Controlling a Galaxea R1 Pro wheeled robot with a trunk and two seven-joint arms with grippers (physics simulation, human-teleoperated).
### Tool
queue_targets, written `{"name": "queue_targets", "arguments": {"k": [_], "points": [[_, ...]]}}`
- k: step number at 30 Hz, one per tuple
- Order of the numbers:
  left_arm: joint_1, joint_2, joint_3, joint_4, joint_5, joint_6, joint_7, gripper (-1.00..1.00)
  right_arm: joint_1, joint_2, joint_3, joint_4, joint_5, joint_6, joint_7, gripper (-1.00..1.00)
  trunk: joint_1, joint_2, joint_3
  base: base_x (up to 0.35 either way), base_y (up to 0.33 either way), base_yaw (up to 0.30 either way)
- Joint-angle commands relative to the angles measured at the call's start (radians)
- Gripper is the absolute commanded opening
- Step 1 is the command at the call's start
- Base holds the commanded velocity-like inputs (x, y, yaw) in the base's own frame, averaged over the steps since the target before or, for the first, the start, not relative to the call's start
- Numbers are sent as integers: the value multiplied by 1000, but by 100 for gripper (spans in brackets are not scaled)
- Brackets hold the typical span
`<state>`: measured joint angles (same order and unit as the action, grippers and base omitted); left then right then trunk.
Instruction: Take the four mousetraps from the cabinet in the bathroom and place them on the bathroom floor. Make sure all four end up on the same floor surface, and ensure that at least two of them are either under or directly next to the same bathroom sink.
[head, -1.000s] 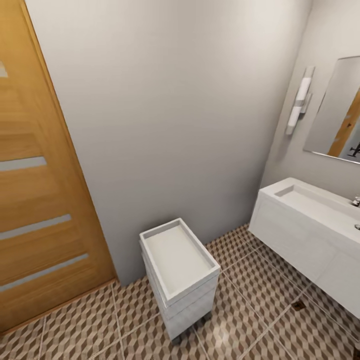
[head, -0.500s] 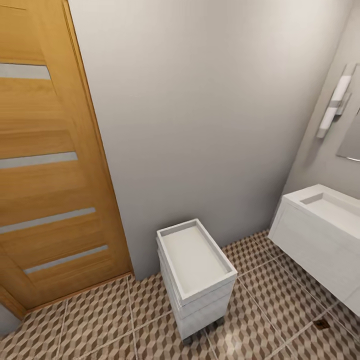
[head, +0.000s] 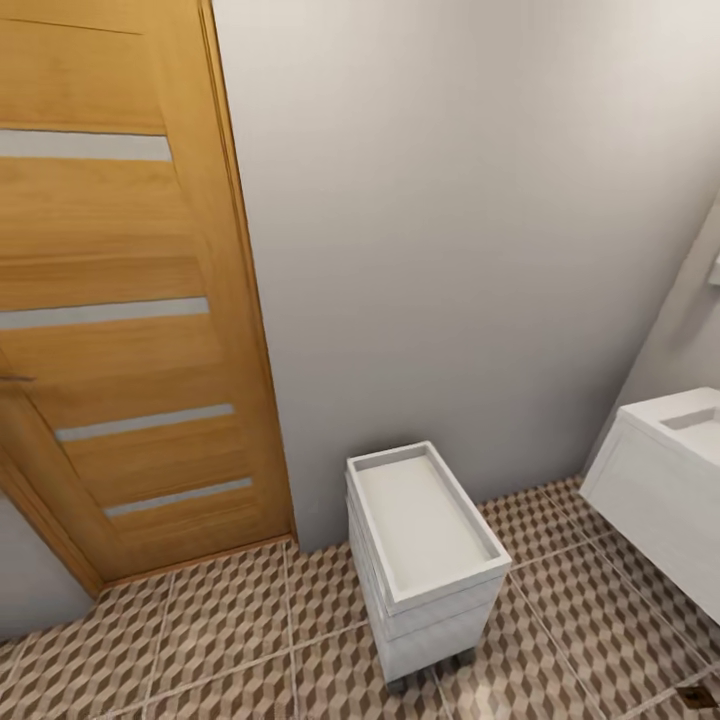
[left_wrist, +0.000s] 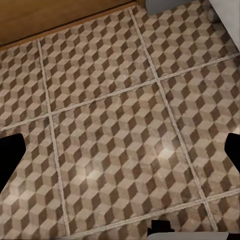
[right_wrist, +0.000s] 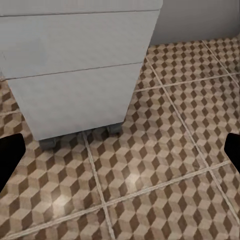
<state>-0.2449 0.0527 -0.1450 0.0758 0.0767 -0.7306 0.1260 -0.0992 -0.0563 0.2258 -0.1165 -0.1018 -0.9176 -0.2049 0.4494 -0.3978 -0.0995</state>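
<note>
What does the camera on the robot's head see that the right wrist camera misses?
The head view alone has the wooden door, a corner of the white bathroom sink and the tray-like top of the small white drawer unit. The right wrist view alone shows the dark tips of the right claw, spread wide with nothing between them. Both show the drawer unit and the cube-patterned bathroom floor.

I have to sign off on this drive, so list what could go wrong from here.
1. The white drawer cart stands on the floor just ahead; the base could bump it while turning.
2. The sink juts out at the right, narrowing the way.
3. The door looks shut, with no cabinet or mousetraps in sight.
</note>
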Motion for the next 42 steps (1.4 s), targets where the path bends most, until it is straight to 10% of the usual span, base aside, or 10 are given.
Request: {"name": "queue_targets", "arguments": {"k": [1, 42], "points": [[-2, -1, -9, 4, 8, -6, 1, 100, -1, 0, 9, 0, -10, -3, -1, 100, 1, -2, -2, 0, 0, 258], [-2, -1, -8, 4, 8, -6, 1, 100, -1, 0, 9, 0, -9, 6, 0, 100, 1, -2, -2, 0, 0, 258]]}}
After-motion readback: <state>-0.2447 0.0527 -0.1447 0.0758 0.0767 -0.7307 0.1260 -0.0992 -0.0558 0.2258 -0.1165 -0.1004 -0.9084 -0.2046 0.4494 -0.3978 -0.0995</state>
